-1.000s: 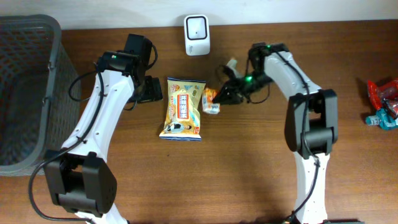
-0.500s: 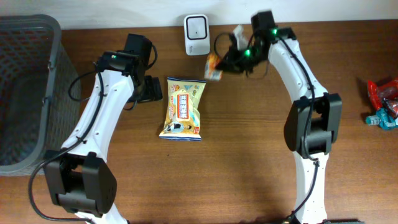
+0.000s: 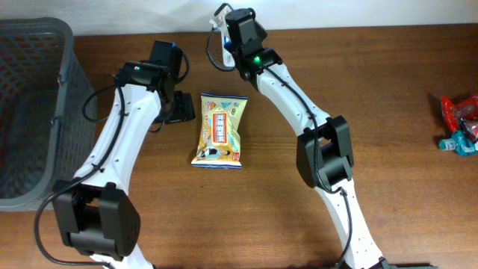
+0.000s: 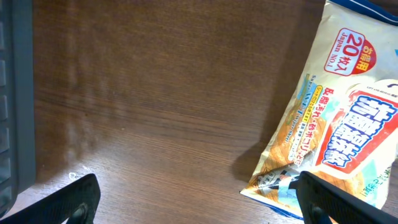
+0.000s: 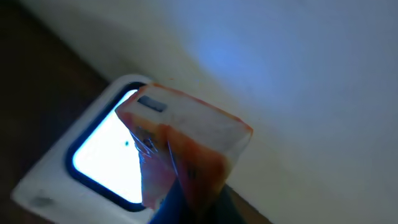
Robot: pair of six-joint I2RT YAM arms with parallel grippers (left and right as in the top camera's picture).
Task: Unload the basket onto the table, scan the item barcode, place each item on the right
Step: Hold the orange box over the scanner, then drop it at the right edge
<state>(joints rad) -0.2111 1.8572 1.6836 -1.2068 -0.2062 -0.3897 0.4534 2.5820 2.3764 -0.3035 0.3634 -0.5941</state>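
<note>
In the right wrist view my right gripper (image 5: 186,210) is shut on a small orange and clear-wrapped packet (image 5: 186,140). It holds the packet just in front of the white scanner (image 5: 56,177), whose window (image 5: 106,162) glows bright. From overhead the right wrist (image 3: 243,31) covers the scanner at the table's back edge. A yellow snack bag (image 3: 219,131) lies flat mid-table. My left gripper (image 4: 202,205) is open and well above the wood, with the bag's corner (image 4: 280,180) by its right finger (image 4: 326,199).
A grey mesh basket (image 3: 30,112) stands at the left edge. Red and teal packets (image 3: 459,123) lie at the far right. A pale wall rises right behind the scanner.
The right arm lifted the orange packet from beside the snack bag and carried it to the back edge, until it was in front of the scanner. The left arm has not moved.
</note>
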